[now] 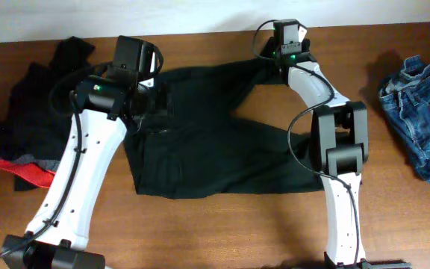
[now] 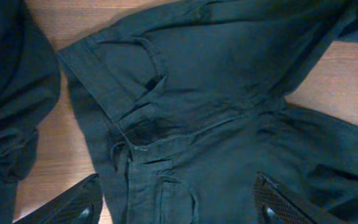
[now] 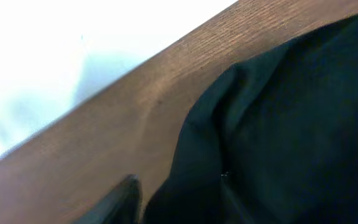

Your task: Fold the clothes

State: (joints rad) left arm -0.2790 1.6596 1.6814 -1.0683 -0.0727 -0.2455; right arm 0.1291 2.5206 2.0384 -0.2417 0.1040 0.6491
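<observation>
The long black cloth trousers (image 1: 200,142) lie spread mid-table on the brown wooden table (image 1: 215,224), with the waistband at 9 o'clock and the legs reaching toward 2 o'clock. The right gripper (image 1: 276,58) is at the upper leg's hem, at 1 o'clock by the far edge. It does not yet grip the cloth; I cannot tell whether it is closing. The left gripper (image 2: 179,205) hangs wide open over the waistband pocket. The right arm is nearer the hem, so the fold likely runs toward 9 o'clock.

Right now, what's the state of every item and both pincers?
black trousers, spread out unfolded on the table, legs splayed to the right.
blue jeans, crumpled at the right edge, clear of both arms.
black garment pile, heaped at far left, red-and-grey edge showing at its near side.
left pincer, open above the trousers' waistband, holding nothing.
right pincer, at the far trouser leg's end; partly open; whether it is closing can't be told.
</observation>
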